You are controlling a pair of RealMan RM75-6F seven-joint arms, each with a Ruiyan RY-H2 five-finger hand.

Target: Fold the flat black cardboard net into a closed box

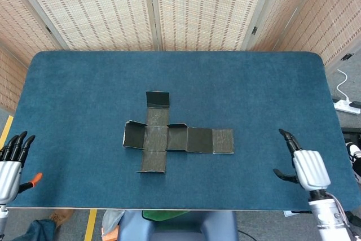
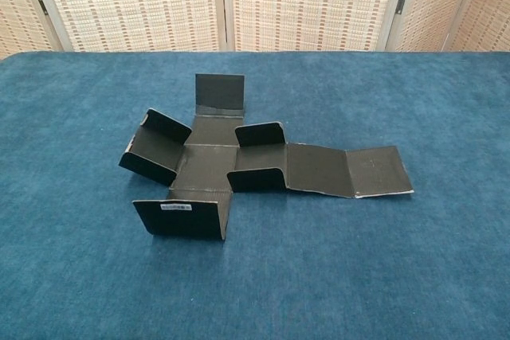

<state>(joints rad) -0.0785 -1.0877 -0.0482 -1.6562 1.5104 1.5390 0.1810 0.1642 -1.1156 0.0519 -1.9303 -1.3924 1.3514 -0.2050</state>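
The black cardboard net (image 1: 169, 138) lies unfolded in a cross shape near the middle of the blue table; in the chest view the black cardboard net (image 2: 239, 165) shows several flaps partly raised and a long strip flat to the right. My right hand (image 1: 304, 165) hovers at the table's front right, fingers apart, holding nothing, well clear of the net. My left hand (image 1: 11, 162) sits at the front left edge, fingers spread and empty. Neither hand appears in the chest view.
The blue felt table (image 1: 84, 83) spreads wide around the net. Woven folding screens (image 1: 186, 4) stand behind the far edge. A white power strip (image 1: 347, 104) lies on the floor to the right.
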